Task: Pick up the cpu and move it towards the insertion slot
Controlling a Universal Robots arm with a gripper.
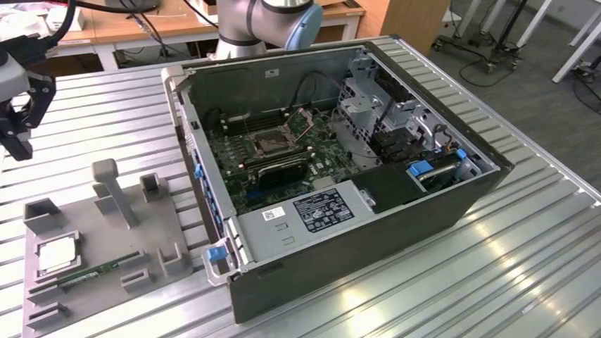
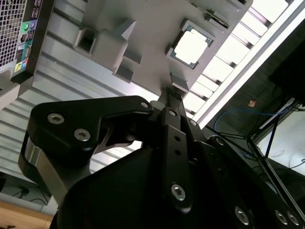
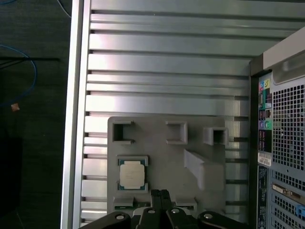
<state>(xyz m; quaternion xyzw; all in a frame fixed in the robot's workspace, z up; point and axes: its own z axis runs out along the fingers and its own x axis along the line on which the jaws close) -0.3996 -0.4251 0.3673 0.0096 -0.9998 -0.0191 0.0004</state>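
On the exterior view's left you have 1 pincer point(image 1: 17, 144) hanging above the slatted tabletop point(image 1: 488, 282), clear of the parts below it. In the first wrist view its 2 fingers point(image 3: 155, 198) are pressed together, closed on nothing.

Next along, 1 grey holder tray point(image 1: 103, 232) lies flat on the tabletop. The 1 cpu point(image 1: 56, 255) sits in a square recess of that tray, silver top up, and nothing touches it. Just beside it, 1 green memory stick point(image 1: 86, 273) rests in its own groove. In the first wrist view you see the cpu point(image 3: 132, 174) near the closed fingertips but apart from them.

Further right stands 1 open computer case point(image 1: 395, 211) with its motherboard point(image 1: 235, 176) exposed. The 1 insertion slot point(image 1: 269, 143), a dark square in a silver bracket, lies on that board, well apart from the cpu.
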